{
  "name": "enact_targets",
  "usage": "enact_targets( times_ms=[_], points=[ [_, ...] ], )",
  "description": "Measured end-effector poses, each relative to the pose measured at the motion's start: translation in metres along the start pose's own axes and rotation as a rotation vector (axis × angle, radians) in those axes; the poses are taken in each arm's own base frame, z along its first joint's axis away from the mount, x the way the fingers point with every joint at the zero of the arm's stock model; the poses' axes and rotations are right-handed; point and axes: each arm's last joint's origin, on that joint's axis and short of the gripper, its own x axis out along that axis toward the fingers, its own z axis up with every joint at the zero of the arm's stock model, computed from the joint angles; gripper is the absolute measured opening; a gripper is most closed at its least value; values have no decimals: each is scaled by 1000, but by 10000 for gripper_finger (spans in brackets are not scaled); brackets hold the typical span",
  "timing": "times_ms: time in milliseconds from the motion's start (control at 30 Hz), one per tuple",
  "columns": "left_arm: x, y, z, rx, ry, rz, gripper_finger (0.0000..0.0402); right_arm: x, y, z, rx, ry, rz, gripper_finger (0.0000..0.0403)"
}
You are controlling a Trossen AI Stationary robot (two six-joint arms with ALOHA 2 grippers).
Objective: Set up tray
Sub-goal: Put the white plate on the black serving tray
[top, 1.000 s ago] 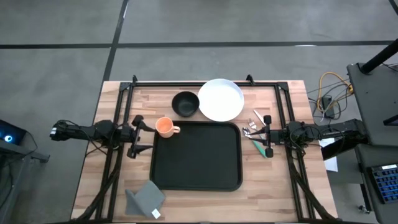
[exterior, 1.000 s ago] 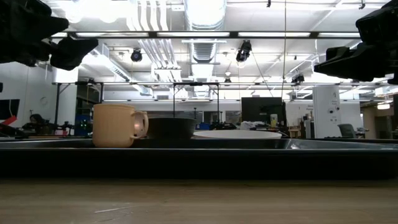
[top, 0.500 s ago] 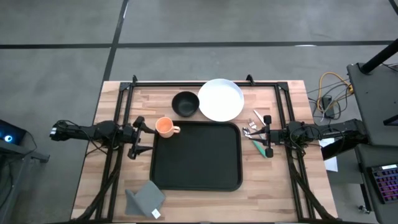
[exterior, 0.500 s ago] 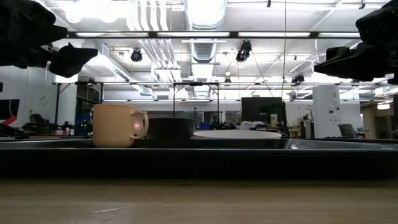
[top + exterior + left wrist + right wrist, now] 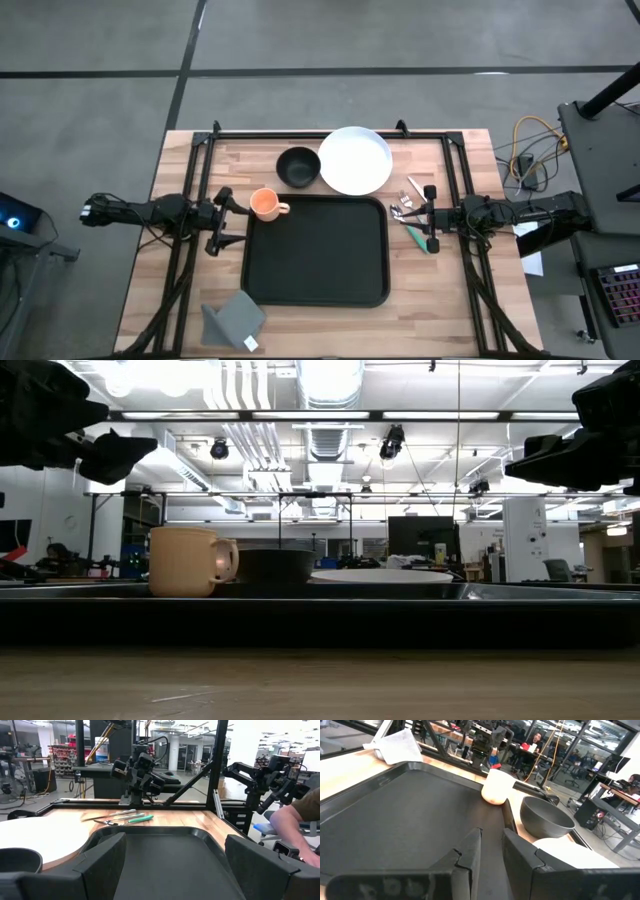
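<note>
Wooden surface [image 5: 180,160] seen from above, bearing every item of the place setting, ordered here by size. The tray [image 5: 316,250] lies flat at the middle of the surface, its long sides running toward the two arms; its black floor is bare but for the orange mug, so by this evidence the setting-up has begun and every other item remains to be loaded. The white plate [image 5: 355,160] rests on the wood just beyond the tray's far rim, with the dark bowl [image 5: 298,167] just beside it, the two nearly touching. The grey napkin [image 5: 235,320], folded, sits near the front left corner of the surface, just off the tray's corner. The orange mug [image 5: 265,204] stands upright inside the tray's far left corner, handle toward the tray's right side. The cutlery [image 5: 408,210], including a green-handled piece, lies in a loose cluster between the tray's right rim and the right arm. The left tool [image 5: 222,220] hangs above the surface just left of the tray, its fingers spread wide and holding nothing. The right tool [image 5: 431,218] hangs over the cutlery at the tray's right side, its fingers drawn close together with only a narrow gap, empty likewise. Neither tool touches any item.
</note>
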Motion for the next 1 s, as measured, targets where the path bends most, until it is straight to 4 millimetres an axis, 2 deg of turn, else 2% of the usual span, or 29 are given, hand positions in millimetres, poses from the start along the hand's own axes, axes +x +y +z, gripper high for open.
enact_targets(
  times_ms=[467,700,1000],
  points=[
    [6,1,-8,0,101,7,315,0,0,0,0,0,0,68],
    [6,0,-1,12,23,6,315,0,0,0,0,0,0,68],
    [5,0,-1,28,23,5,315,0,0,0,0,0,0,68]
  ],
)
